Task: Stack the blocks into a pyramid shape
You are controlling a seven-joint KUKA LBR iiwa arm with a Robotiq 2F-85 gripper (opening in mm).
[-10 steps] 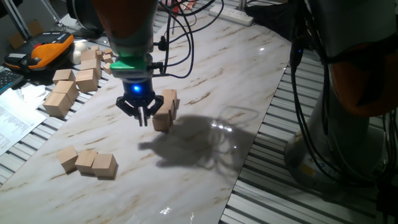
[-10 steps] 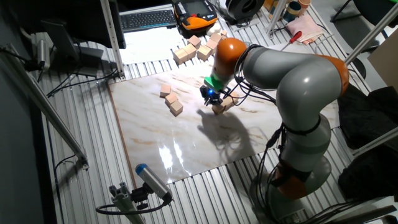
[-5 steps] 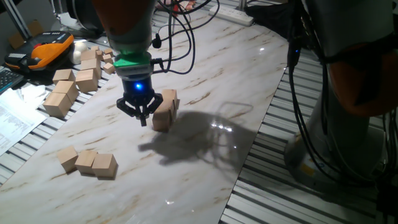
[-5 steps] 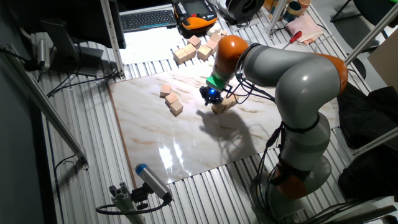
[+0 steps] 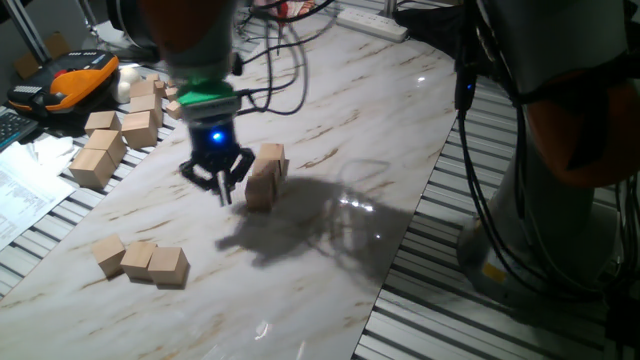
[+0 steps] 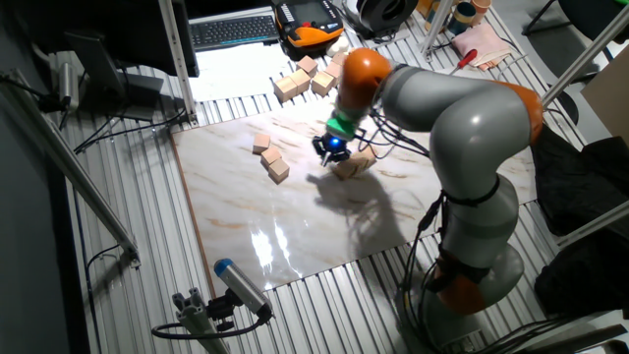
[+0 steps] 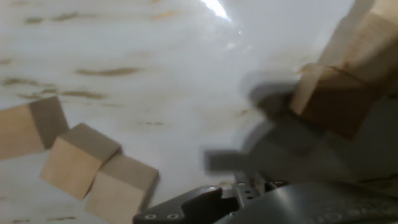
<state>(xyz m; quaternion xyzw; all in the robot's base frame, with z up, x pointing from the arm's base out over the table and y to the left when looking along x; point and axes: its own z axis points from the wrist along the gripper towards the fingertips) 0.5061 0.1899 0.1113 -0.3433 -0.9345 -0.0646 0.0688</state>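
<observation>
Gripper (image 5: 220, 183) has barely moved, still beside the mid-slab group of blocks, compared with a second ago; group itself hasn't shifted. Fingers look close together with nothing between them, so closed and empty as far as I can judge, though motion blur makes it shaky. Group of blocks sits mid-slab on the marble board (image 5: 330, 250), cubes side by side, none on top of another; exact count not readable. Three loose blocks (image 5: 142, 260) lie in a touching row near the front-left edge of the board, well apart from the group; hand view shows them at lower left (image 7: 74, 165) with the group at upper right (image 7: 339, 81).

Judgement: arm is likely heading for the loose row to fetch the next cube, pyramid still without a second layer.

Risks: loose cubes touch each other, so fingers coming down on one could catch a neighbour and shove or tilt it, giving a skewed grasp. Fingers need to spread before descent. A return pass could clip the group and shift it, since the cubes only rest on the board.

Around: bigger pale wooden blocks (image 5: 110, 140) piled off the board at left, orange-black device (image 5: 65, 80) behind them, cables (image 5: 290, 50) hanging near the wrist. None block the path to the row
</observation>
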